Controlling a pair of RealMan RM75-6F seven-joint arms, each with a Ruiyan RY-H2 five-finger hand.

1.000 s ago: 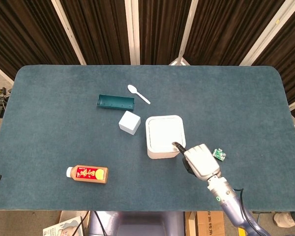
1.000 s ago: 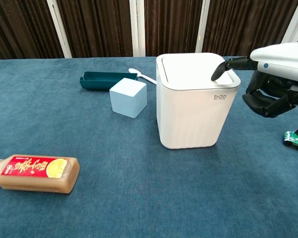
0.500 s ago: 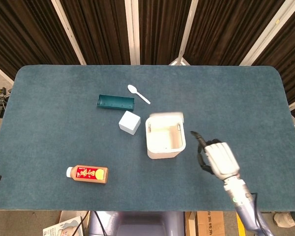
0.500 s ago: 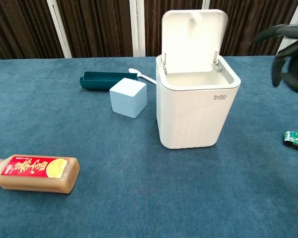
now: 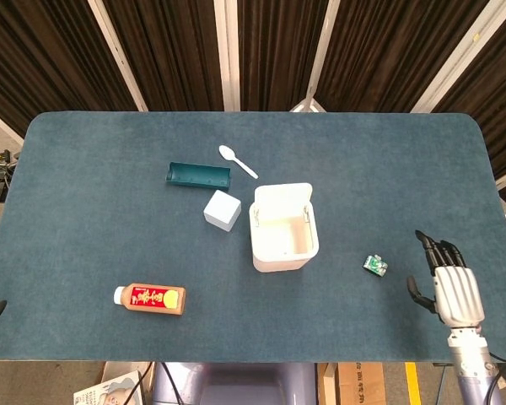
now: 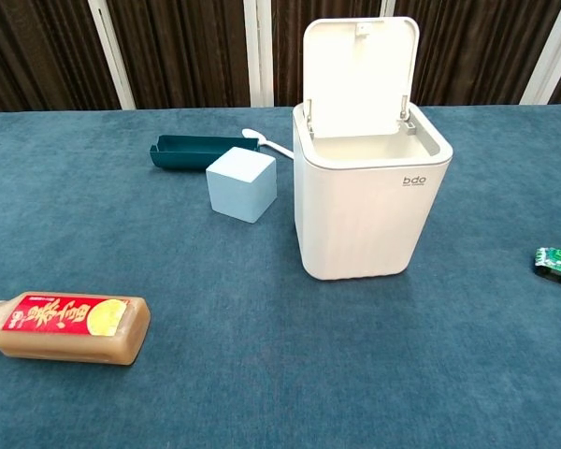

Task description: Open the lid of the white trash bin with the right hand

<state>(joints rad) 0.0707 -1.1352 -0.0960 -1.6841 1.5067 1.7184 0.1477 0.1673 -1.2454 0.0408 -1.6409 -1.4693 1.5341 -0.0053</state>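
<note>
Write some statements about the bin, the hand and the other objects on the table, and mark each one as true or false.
1. The lid of the white trash bin stands open. True.
2. The right hand rests on the bin's rim. False: it is near the table's right edge, well apart from the bin, holding nothing.
3. The drink bottle stands upright. False: it lies on its side.
4. The light blue cube sits between the bin and the teal tray. True.
5. The white spoon lies inside the teal tray. False: it lies on the table cloth beside it.
</note>
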